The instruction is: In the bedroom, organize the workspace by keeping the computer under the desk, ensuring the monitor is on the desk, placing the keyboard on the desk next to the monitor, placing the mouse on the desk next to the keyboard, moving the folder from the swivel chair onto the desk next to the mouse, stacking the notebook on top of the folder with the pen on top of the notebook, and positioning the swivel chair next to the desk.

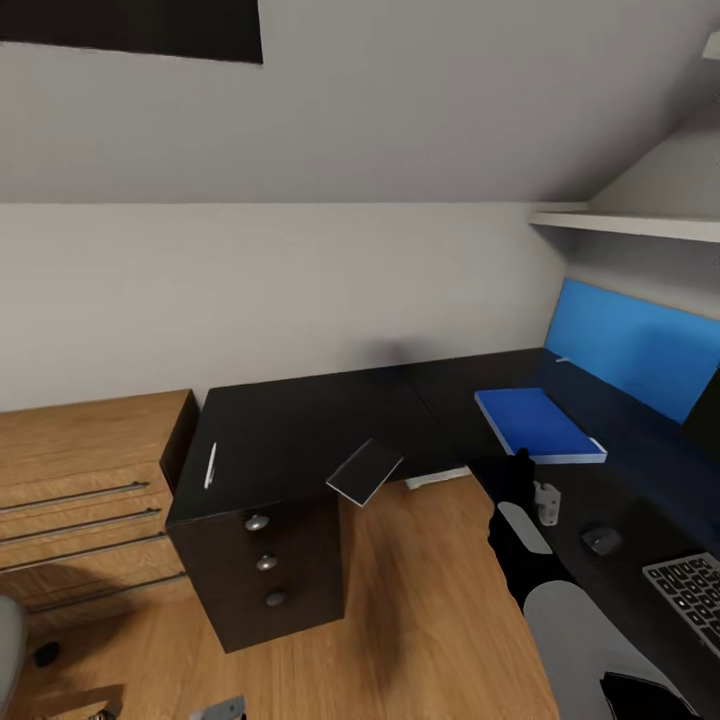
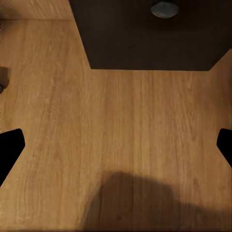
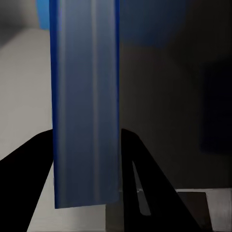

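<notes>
The bright blue folder (image 1: 540, 424) lies on the black desk (image 1: 290, 430) at its right wing. My right gripper (image 1: 520, 462) is at the folder's near edge; in the right wrist view the folder (image 3: 84, 96) fills the gap between the black fingers (image 3: 145, 183), which are shut on it. The thin grey notebook (image 1: 365, 470) overhangs the desk's front edge. A white pen (image 1: 210, 465) lies above the drawer unit (image 1: 265, 565). The mouse (image 1: 602, 540) and keyboard (image 1: 690, 590) sit on the desk at right. My left gripper (image 2: 116, 145) hangs open over the wood floor.
A light-wood cabinet (image 1: 90, 500) stands left of the desk. A blue panel (image 1: 640, 345) backs the right wing under a white shelf (image 1: 630, 225). A small white object (image 1: 545, 500) sits by my right arm. A grey chair part (image 1: 8, 640) shows at bottom left.
</notes>
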Controlling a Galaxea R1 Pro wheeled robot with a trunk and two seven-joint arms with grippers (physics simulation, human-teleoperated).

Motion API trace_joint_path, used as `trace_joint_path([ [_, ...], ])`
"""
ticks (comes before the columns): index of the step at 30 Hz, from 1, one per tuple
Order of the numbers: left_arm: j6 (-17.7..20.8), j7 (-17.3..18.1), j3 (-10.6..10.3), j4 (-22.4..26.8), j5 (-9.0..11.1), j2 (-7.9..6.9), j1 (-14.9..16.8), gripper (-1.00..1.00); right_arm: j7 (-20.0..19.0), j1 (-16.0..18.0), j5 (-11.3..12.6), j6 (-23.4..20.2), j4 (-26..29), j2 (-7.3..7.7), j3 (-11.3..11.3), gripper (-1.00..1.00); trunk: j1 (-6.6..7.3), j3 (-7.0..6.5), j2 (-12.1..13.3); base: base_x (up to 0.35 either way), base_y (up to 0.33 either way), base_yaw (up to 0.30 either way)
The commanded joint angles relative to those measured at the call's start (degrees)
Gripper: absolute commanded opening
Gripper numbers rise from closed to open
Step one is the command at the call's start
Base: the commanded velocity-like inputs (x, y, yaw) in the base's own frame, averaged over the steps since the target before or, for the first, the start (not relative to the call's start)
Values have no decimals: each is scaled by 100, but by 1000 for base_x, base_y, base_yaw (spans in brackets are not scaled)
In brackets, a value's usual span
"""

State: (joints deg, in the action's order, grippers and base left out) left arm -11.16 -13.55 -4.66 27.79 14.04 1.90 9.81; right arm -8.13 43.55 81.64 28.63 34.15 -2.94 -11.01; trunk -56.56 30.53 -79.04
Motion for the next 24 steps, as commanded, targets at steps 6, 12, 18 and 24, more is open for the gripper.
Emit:
trace_joint_path([
  [6, -27, -43, -40, -2, 55, -6, 5, 100, -56, 3, 49, -23, -5, 1, -15, -100, -130, 114, -245, -77, 0, 0],
  [12, -27, -43, -36, -2, 55, -6, 6, 100, -57, -3, 53, -31, -28, 10, -15, -100, -262, 221, -486, -8, 0, 0],
  [18, -27, -43, -35, -2, 55, -6, 4, 100, -54, -4, 45, -33, -37, 21, -15, -100, -393, 329, -727, -1, 0, 0],
  [24, -27, -43, -38, -2, 55, -6, 3, 100, -48, -4, 45, -33, -37, 32, -15, -100, -525, 437, -967, 0, 0, 0],
])
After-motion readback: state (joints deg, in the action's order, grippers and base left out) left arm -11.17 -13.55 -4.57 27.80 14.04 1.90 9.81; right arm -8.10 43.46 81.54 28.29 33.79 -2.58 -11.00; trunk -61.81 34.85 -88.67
